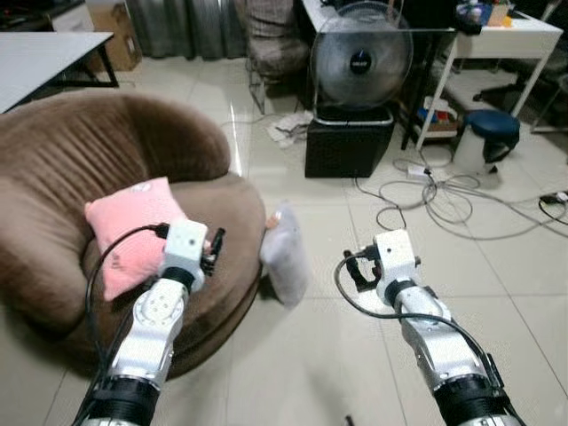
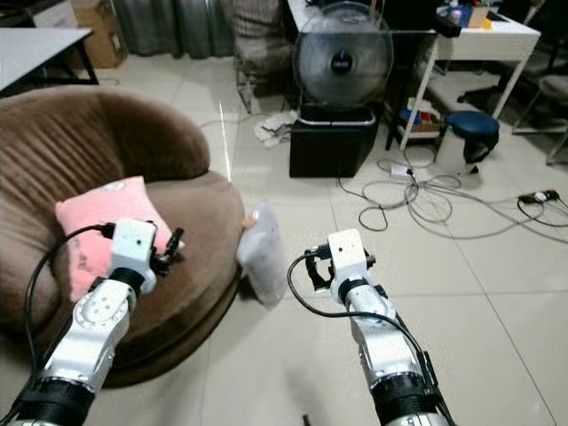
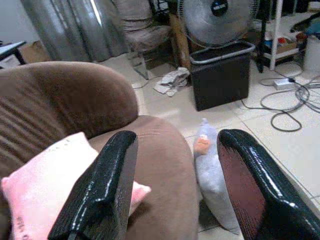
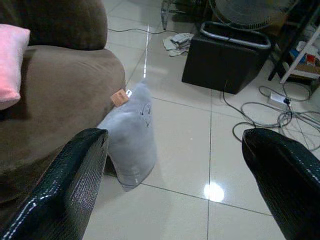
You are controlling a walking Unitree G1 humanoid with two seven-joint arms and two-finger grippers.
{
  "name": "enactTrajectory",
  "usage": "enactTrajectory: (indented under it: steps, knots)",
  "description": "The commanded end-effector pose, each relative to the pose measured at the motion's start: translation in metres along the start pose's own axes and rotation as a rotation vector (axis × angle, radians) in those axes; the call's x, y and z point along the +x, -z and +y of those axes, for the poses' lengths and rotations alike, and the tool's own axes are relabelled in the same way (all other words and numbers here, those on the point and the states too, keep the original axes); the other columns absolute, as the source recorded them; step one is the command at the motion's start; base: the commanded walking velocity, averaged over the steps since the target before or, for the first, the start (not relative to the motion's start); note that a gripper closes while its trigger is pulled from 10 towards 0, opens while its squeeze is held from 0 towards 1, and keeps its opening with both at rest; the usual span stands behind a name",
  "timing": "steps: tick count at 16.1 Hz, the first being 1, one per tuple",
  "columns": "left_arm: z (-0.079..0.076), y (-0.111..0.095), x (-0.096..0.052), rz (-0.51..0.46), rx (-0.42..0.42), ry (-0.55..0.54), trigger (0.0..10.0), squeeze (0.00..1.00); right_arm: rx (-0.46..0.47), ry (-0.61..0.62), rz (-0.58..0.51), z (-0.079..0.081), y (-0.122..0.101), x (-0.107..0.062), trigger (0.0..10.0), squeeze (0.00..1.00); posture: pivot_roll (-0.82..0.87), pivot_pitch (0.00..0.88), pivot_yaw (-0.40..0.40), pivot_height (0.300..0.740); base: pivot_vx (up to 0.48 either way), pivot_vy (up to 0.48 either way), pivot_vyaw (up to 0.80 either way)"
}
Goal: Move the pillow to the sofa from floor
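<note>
A pale grey pillow (image 1: 286, 253) with an orange tag stands on edge on the tiled floor, leaning against the front of the brown round sofa (image 1: 53, 160). A pink pillow (image 1: 133, 231) lies on the sofa seat. My left gripper (image 1: 213, 251) hovers open over the seat edge, just beside the pink pillow and left of the grey one. My right gripper (image 1: 355, 266) is open above the floor, to the right of the grey pillow. The right wrist view has the grey pillow (image 4: 131, 137) ahead between the open fingers (image 4: 65, 190). Neither gripper touches a pillow.
A large fan (image 1: 361, 55) stands on a black box (image 1: 348, 142) behind the pillow. Loose cables (image 1: 444, 195) and a power strip spread over the floor to the right. A blue stool (image 1: 491, 129) and a white desk (image 1: 510, 40) are at the back right.
</note>
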State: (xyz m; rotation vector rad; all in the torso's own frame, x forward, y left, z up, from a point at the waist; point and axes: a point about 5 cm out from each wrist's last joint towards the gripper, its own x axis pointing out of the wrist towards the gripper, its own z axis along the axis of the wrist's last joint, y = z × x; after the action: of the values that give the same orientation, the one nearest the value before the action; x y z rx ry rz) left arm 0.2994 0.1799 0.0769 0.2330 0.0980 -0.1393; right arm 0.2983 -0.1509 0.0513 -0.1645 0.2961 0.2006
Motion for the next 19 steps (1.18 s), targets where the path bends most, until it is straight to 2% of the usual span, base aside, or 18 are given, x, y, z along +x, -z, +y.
enactTrajectory:
  steps: [1,3,8,13,17,19]
  knots:
    - [-0.001,-0.0044,0.0026,-0.024,0.0,-0.005,10.0,0.0,0.006,0.015,0.003,-0.0061,-0.0001,0.0007,10.0,0.0,0.04,0.0,0.021,0.74,0.0,0.0,0.0]
    - [0.003,-0.0067,0.0027,-0.044,-0.003,-0.034,10.0,0.0,0.012,0.014,0.006,-0.0057,0.0007,0.0009,10.0,0.0,0.04,0.0,0.021,0.74,0.33,0.0,-0.61]
    - [0.0016,-0.0061,0.002,-0.045,0.002,-0.014,10.0,0.0,0.013,0.009,0.008,-0.0047,0.0006,0.0019,10.0,0.0,0.05,0.0,0.017,0.74,0.398,0.0,-0.68]
    - [0.0045,-0.008,0.0045,-0.049,0.013,-0.019,10.0,0.0,0.001,-0.002,-0.004,-0.0034,-0.0012,0.0032,10.0,0.0,0.04,0.0,0.027,0.74,0.401,0.0,0.0]
    - [0.0068,-0.0047,0.0037,-0.035,0.028,-0.025,10.0,0.0,-0.012,-0.075,-0.011,0.0018,-0.0021,0.0034,10.0,0.0,0.04,0.0,0.027,0.74,0.406,0.0,0.0]
    - [0.0071,-0.0033,0.0022,-0.032,0.031,-0.025,10.0,0.0,-0.025,-0.097,-0.011,0.0034,-0.0026,0.0037,10.0,0.0,0.05,0.0,0.024,0.74,0.401,0.0,0.8]
